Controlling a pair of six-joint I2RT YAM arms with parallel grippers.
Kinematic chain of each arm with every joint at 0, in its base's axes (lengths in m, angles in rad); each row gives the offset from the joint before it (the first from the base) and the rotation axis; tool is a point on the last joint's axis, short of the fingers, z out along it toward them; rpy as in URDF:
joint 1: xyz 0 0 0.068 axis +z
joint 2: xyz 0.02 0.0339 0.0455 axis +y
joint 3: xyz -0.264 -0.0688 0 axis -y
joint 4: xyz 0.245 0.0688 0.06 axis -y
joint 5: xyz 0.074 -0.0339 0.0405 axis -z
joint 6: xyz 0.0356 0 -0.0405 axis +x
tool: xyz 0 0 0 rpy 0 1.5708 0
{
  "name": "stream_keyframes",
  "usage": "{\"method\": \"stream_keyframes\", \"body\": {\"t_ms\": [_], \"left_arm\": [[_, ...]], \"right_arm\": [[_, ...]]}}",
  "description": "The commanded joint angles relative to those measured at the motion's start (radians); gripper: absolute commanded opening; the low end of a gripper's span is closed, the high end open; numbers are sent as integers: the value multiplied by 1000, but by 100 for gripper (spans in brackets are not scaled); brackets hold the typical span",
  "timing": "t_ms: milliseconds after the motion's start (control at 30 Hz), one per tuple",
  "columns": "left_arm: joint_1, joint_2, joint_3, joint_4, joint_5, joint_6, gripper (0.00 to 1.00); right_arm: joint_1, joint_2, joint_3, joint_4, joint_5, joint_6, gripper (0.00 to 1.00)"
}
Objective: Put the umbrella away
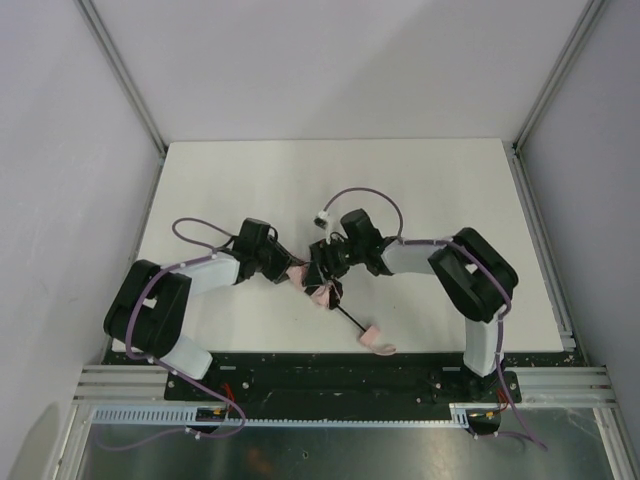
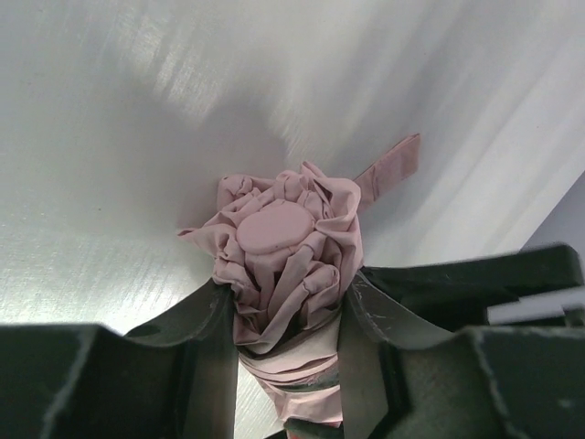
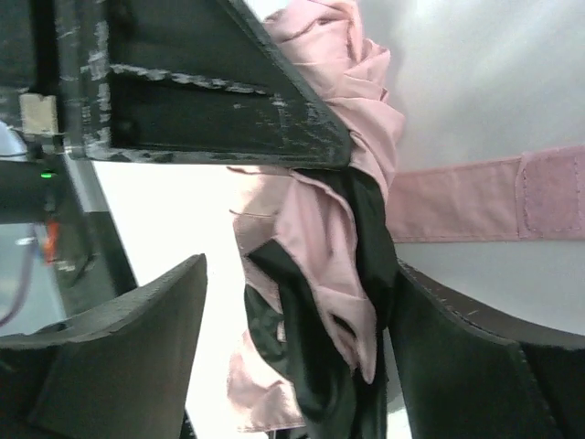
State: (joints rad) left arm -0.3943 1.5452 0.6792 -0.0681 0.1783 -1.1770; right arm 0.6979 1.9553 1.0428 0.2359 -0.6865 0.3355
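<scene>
Enclosure: I'm looking into a white-walled booth with a white counter (image 1: 250,180). Both arms reach in from the near edge and meet around its middle.
Umbrella: the umbrella (image 1: 322,290) is near the counter's centre, a little toward the near edge. Its pink canopy is bunched between the two pincers. The thin black shaft (image 1: 347,315) runs out toward the arm bases and ends at the pink handle (image 1: 377,341). I cannot tell whether the canopy end is lifted off the surface.
Left pincer: the left pincer (image 2: 283,283) is clamped on the gathered canopy just below the round tip cap (image 2: 274,227), with a finger pressed against each side of the folds.
Right pincer: the right pincer (image 3: 302,270) stands wide. Loose pink and dark cloth hangs between its fingers; one finger is clear of the cloth and the other sits right at it. As far as I can judge, it grips nothing.
Closure strap: the closure strap (image 3: 457,197) sticks out flat to the side, unfastened, with its fastening patch bare.
Step in hand: I judge this to be the bundling stage. The folds are pinched at one end but loose lower down, the strap is not yet wrapped, and the bare shaft suggests it is not collapsed.
Next move: the right pincer needs to catch the strap's free end and draw it round the canopy, with the left one holding the folds. The slack pleats want tucking first.
</scene>
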Motion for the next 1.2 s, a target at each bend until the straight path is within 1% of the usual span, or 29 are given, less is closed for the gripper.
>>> {"method": "stream_keyframes", "body": {"t_ms": [0,100,167,233,300,333,367,433,500,533,567,600,733,767,800,900,1000,1100,1167], "left_arm": [[-14,78,-19,-249,-129,61,0],[-14,95,12,-299,-127,50,0],[-15,98,26,-316,-128,43,0],[-15,103,38,-332,-128,40,0],[-15,109,48,-346,-122,38,0],[-14,113,53,-350,-117,38,0],[-14,114,57,-354,-112,38,0],[-14,111,61,-357,-108,37,0],[-14,101,65,-358,-111,42,0],[-14,95,69,-359,-113,49,0],[-15,89,75,-358,-113,59,3],[-14,85,83,-358,-112,70,12],[-12,53,95,-355,-115,100,62],[-12,42,94,-354,-115,104,70],[-11,31,91,-350,-113,105,76],[-12,25,79,-335,-98,103,83],[-12,45,66,-308,-81,90,85],[-11,66,56,-267,-68,78,83],[-11,70,58,-248,-70,77,79]], "right_arm": [[127,-102,-12,-194,452,-234,81],[234,-112,-6,-222,729,-310,83],[294,-96,-5,-228,877,-341,83],[336,-71,-4,-231,984,-369,82],[365,-41,-3,-225,1074,-388,76],[373,-26,-3,-225,1109,-389,70],[373,-13,-4,-226,1127,-387,60],[365,16,-5,-228,1124,-374,36],[349,36,-8,-228,1074,-357,13],[338,42,-13,-222,1035,-349,6],[324,45,-20,-214,979,-344,3],[311,47,-28,-204,918,-332,2],[246,45,-43,-171,665,-280,0],[233,43,-47,-162,611,-269,0],[221,39,-51,-150,563,-256,0],[182,20,-77,-87,435,-207,0],[150,-4,-112,-8,318,-163,0],[130,-22,-135,70,227,-118,0],[126,-32,-141,98,192,-94,0]]}}
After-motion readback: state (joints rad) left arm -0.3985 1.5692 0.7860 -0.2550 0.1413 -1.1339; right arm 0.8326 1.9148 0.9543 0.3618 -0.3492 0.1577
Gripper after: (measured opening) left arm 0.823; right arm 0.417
